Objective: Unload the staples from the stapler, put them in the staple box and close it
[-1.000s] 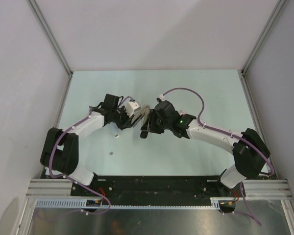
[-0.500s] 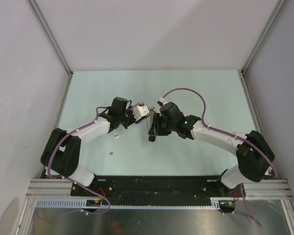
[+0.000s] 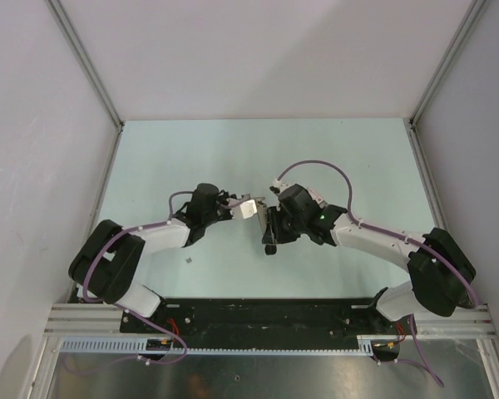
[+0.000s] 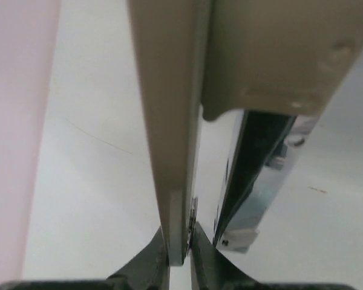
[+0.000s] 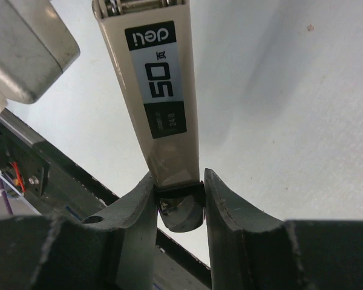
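The beige stapler [image 3: 254, 208] hangs above the table, held between both arms. In the left wrist view my left gripper [image 4: 178, 249] is shut on the front end of the stapler's beige base [image 4: 169, 121]. The shiny metal magazine [image 4: 254, 181] is swung away to the right of that base. My right gripper [image 5: 178, 188] is shut on the front end of the stapler's top handle, below its black and grey label [image 5: 160, 90]. One tiny grey staple bit [image 3: 188, 263] lies on the table near the left arm. I cannot tell whether staples sit in the magazine.
The table [image 3: 258, 150] is pale green, walled by white panels at the left, back and right. A black base rail [image 3: 258, 312] runs along the near edge. The left gripper's white body [image 5: 24, 48] is close at the upper left in the right wrist view.
The right gripper has carried its end of the stapler to the right and nearer the front edge. The left arm has stretched lower and now covers the second small bit seen earlier.
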Available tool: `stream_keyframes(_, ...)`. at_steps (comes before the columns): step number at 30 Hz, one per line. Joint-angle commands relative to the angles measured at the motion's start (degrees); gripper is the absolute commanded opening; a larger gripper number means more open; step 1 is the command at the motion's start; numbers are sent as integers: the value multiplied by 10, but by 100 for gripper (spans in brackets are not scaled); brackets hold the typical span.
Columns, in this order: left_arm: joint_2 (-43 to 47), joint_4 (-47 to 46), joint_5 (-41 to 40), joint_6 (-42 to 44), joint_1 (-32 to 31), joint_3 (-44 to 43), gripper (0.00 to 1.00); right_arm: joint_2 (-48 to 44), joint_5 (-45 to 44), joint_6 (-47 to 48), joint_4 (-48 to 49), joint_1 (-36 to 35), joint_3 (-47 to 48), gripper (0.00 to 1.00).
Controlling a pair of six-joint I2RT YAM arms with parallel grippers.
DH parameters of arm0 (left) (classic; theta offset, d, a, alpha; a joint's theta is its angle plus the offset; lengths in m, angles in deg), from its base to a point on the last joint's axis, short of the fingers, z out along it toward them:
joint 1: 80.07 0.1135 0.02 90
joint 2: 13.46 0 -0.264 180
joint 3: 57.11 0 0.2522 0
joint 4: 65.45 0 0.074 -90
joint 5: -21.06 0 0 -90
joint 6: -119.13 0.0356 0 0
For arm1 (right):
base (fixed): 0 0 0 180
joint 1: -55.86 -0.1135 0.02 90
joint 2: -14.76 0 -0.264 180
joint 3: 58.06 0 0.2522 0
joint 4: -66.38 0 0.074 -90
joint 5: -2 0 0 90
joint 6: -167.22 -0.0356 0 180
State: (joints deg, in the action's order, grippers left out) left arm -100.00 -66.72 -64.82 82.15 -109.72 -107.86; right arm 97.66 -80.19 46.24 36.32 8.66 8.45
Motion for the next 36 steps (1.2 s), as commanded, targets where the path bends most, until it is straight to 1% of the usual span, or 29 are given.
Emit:
stream_keyframes(1,18,-126,-100,93,-15,31,6,-26,-22,-4,-21,8,-2,0)
stream_keyframes(10,-16,-292,-136,227,-51,107,6,-29,-30,7,-31,9,-2,0)
stream_keyframes(16,-24,-319,-145,235,-65,117,6,-30,-32,6,-26,9,-2,0)
stream_keyframes(19,-11,-311,-151,200,-74,110,6,-34,-33,2,-12,11,-2,0)
stream_keyframes(20,-2,-291,-153,182,-79,103,6,-38,-34,-1,-3,12,-2,0)
stream_keyframes(22,27,-201,-141,117,-91,74,6,-50,-35,-11,19,19,-2,0)
stream_keyframes(24,65,-73,-91,11,-94,35,9,-67,-36,-25,49,30,-1,0)
stream_keyframes(27,106,77,19,-122,-96,-16,13,-85,-34,-51,104,51,0,0)
stream_keyframes(29,118,126,83,-184,-96,-35,14,-88,-28,-68,139,61,2,0)
stream_keyframes(31,122,164,132,-224,-96,-47,16,-78,-25,-78,161,67,13,0)
stream_keyframes(36,124,215,218,-282,-96,-61,21,-38,-26,-84,185,67,46,0)
